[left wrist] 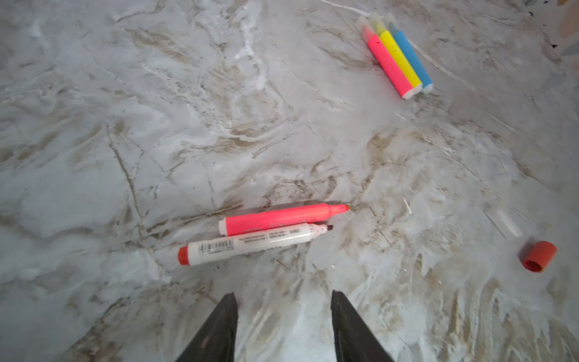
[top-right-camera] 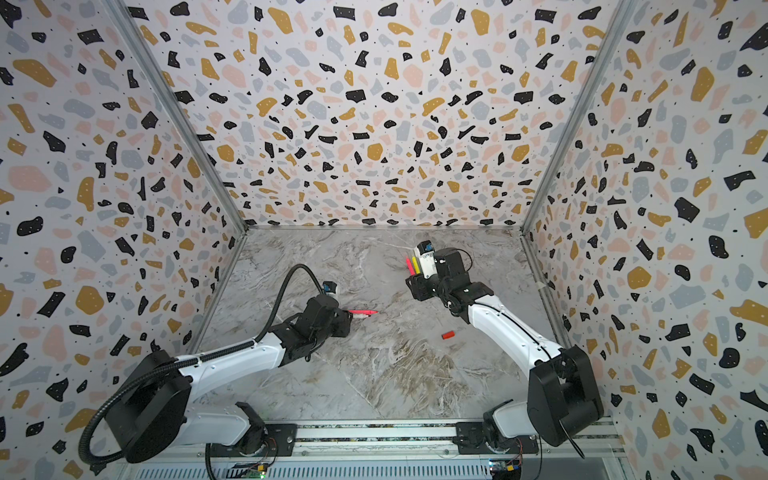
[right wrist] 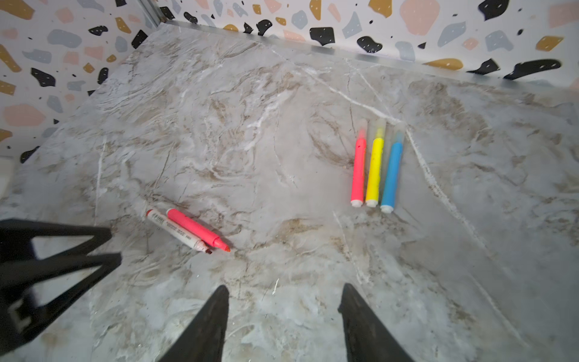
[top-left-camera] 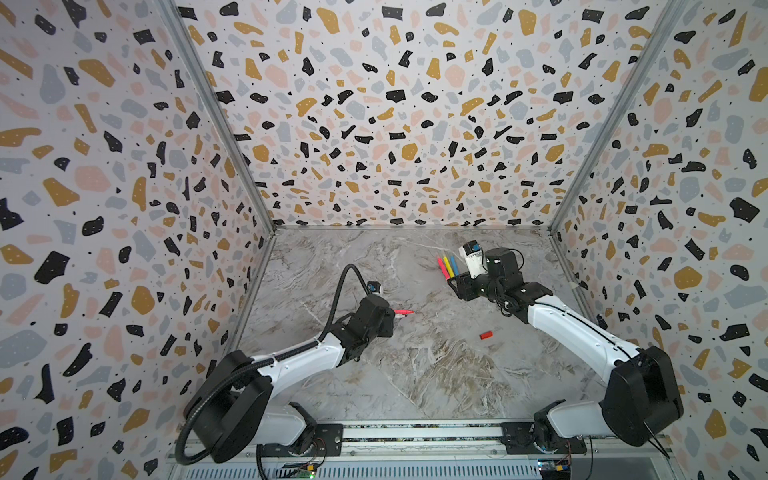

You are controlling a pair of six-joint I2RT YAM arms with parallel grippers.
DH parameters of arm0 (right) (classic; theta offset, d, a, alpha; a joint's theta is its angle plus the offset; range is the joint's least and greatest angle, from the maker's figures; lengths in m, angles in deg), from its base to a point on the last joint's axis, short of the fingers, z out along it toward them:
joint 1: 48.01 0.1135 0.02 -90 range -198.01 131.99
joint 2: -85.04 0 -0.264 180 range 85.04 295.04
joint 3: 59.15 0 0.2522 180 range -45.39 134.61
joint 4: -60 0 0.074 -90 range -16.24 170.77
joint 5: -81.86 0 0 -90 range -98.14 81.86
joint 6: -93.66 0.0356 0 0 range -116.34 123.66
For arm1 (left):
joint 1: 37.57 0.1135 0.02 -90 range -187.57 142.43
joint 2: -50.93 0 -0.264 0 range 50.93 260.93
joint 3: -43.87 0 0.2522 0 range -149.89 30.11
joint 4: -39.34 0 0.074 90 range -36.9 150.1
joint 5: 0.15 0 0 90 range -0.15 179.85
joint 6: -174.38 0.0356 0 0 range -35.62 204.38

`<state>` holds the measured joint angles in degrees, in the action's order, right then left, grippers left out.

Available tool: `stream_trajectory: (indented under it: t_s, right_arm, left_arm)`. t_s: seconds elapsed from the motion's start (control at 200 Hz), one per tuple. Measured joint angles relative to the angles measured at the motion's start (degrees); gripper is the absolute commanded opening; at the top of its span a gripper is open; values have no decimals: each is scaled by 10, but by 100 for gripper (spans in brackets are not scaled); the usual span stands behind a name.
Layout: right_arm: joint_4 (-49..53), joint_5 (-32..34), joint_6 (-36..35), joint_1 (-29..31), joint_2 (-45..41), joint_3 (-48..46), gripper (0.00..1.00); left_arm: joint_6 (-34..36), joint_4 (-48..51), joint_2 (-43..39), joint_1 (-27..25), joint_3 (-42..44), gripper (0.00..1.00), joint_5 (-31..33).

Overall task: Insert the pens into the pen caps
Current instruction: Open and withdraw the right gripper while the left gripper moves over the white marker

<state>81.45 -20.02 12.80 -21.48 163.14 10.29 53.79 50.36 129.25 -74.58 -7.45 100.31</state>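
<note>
Looks roughly three-fifths done: far right, trio of pens [right wrist: 374,172] side by side, seemingly under clear caps [right wrist: 379,125]. At centre, bare-tipped pink pen [left wrist: 275,219] touching white pen [left wrist: 250,243]; red cap [left wrist: 539,255] beside a clear cap, well to the right. Jaws spread and empty on left gripper [left wrist: 283,294] and right gripper [right wrist: 285,286].

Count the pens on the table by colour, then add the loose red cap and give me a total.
Pink pens: 2
Yellow pen: 1
Blue pen: 1
White pen, red end: 1
Red cap: 1
Total: 6
</note>
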Motion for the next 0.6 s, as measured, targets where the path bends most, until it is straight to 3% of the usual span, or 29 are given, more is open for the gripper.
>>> stream_trajectory:
  t_s: [0.165, 0.601]
  right_arm:
    - [-18, -22, 19, 0, -29, -58, 58]
    - [-45, -42, 41, -5, -58, -114, 57]
  left_arm:
    - [8, -3, 45, 52, -26, 49, -31]
    - [38, -21, 106, 95, -56, 49, -81]
